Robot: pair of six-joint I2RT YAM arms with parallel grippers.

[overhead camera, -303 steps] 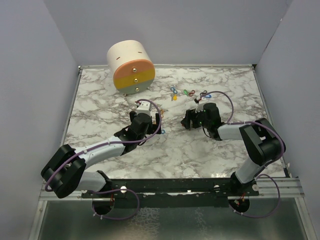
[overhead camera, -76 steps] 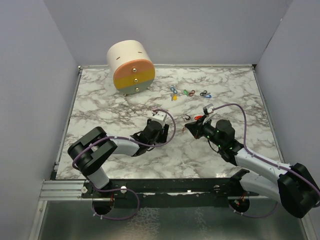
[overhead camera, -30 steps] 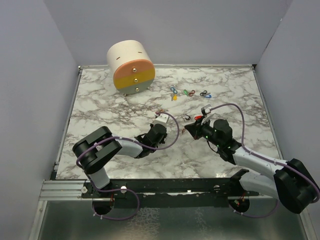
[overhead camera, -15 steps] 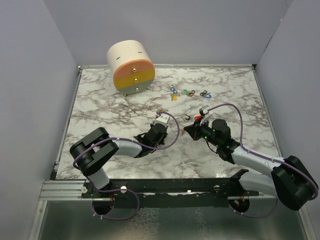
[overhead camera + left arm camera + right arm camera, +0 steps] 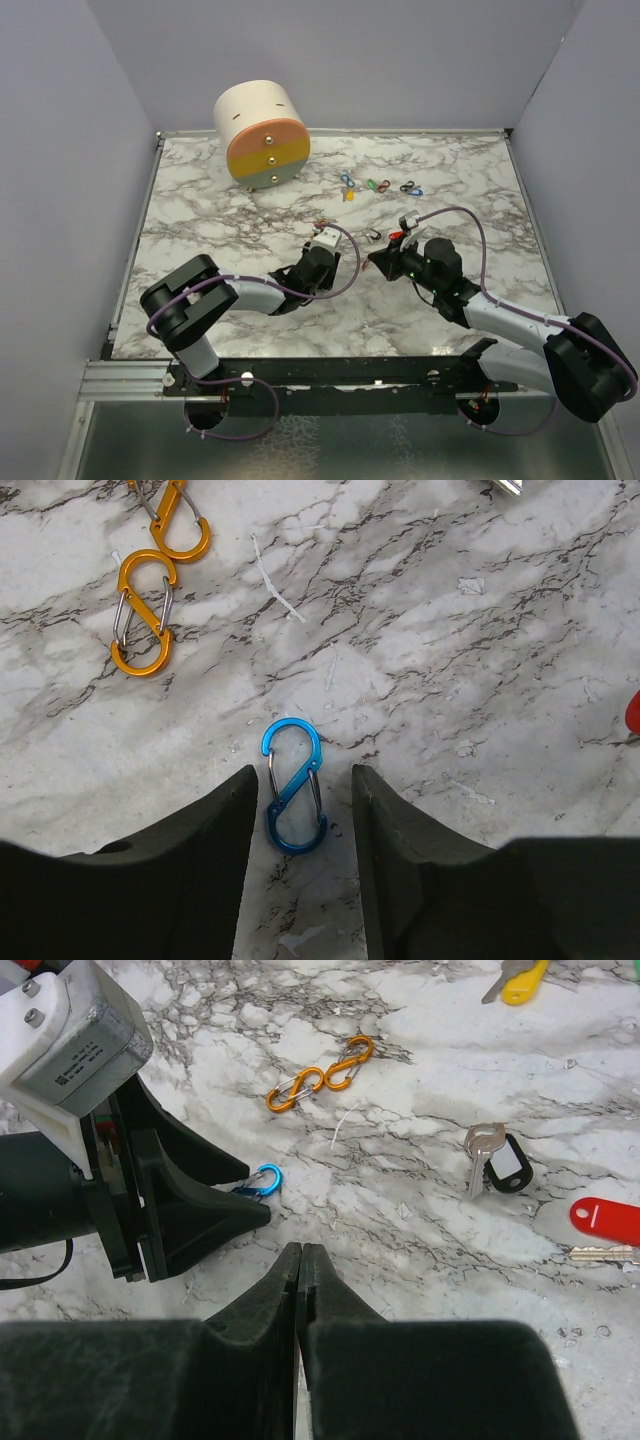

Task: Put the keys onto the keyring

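Comparing the top view with its earlier shots: over ten seconds both arms re-posed, the left arm point(image 5: 250, 290) folding low and reaching toward frame centre, the right arm point(image 5: 500, 315) laid out low with its wrist centre-right. Within the last half second nothing shifts visibly. A black-headed key point(image 5: 373, 236) and a red-headed key point(image 5: 397, 237) lie just above the right wrist, a spot that arm covered ten seconds ago. The yellow-headed key point(image 5: 348, 196) and the coloured row point(image 5: 385, 186) upper centre have not moved. Judgement: no key is threaded yet; approach only. Fingertips of the left arm are lost under wrist and cables, and the row is too small to sort keys from clips.

Left wrist view: left gripper point(image 5: 302, 780) part open, fingers down either side of a blue clip point(image 5: 293, 785) at lower centre, not visibly pinching it, nothing held. Probably the ring being picked, I judge. Orange clips point(image 5: 140, 615) upper left, one cut by the top edge; a red sliver at the right edge is unidentifiable.

Right wrist view: right gripper point(image 5: 299, 1252) pressed fully together, bottom centre, empty as far as shows. Black-headed key centre right, red-headed key running off the right edge, yellow-headed key clipped at top right. Left gripper's bulk hides most of the blue clip.
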